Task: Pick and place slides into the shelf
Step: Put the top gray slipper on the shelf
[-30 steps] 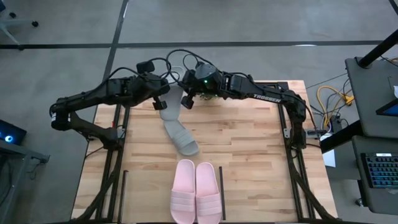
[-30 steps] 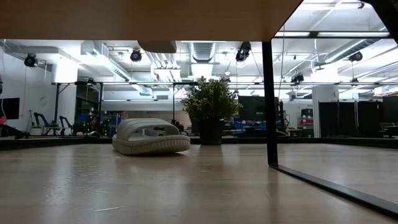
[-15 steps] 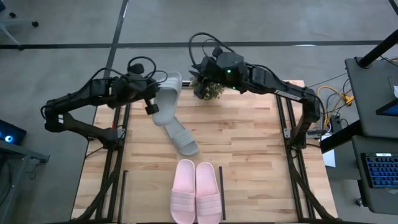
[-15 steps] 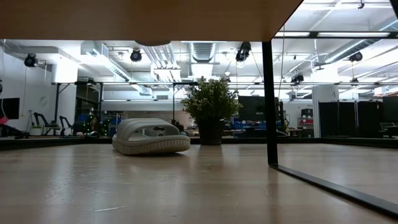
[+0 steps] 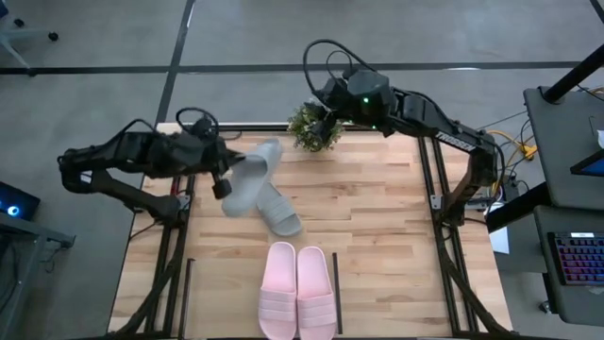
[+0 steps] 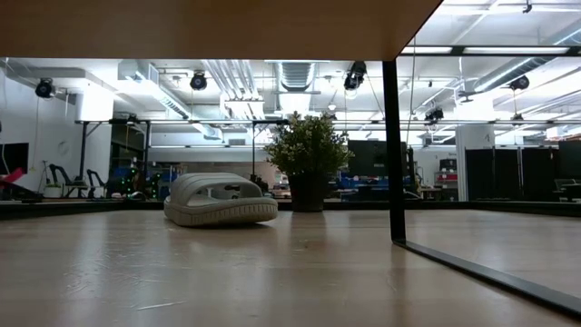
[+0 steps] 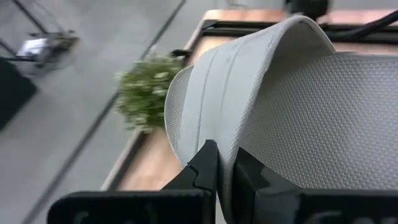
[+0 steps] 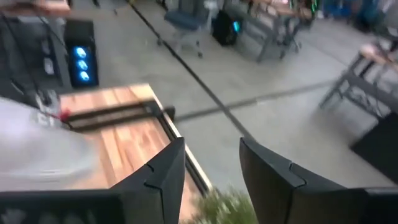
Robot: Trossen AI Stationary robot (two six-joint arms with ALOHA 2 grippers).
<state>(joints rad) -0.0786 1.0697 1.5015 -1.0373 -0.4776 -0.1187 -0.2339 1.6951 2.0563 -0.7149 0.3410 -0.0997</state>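
Observation:
My left gripper (image 5: 223,185) is shut on a grey-green slide (image 5: 251,172) at the table's far left; the slide fills the left wrist view (image 7: 292,106). The second grey-green slide (image 5: 279,210) lies sole down on the table and also shows in the low view (image 6: 221,200). The pale pink pair (image 5: 297,293) lies side by side between the shelf's black bars (image 5: 337,304) at the near edge. My right gripper (image 5: 327,106) is open and empty above the potted plant (image 5: 314,128); its own wrist view shows the gap (image 8: 211,177). My left gripper pinches the held slide by the side edge of its wide ribbed strap (image 7: 208,134). One finger (image 7: 204,163) is on the strap's outer face and the other (image 7: 252,177) is on the inner side by the textured footbed. The slide is off the table, tilted.
A small potted plant stands at the table's far edge, also in the low view (image 6: 307,163). The shelf's black upright bar (image 6: 392,145) and its wooden top board (image 6: 218,27) frame the low view. Bare wood lies on the table's right half (image 5: 387,246).
My left gripper has carried the grey-green slide toward the table's left and near edges, and the slide has turned about. My right gripper has drawn away from the slide toward the far right, ending over the plant.

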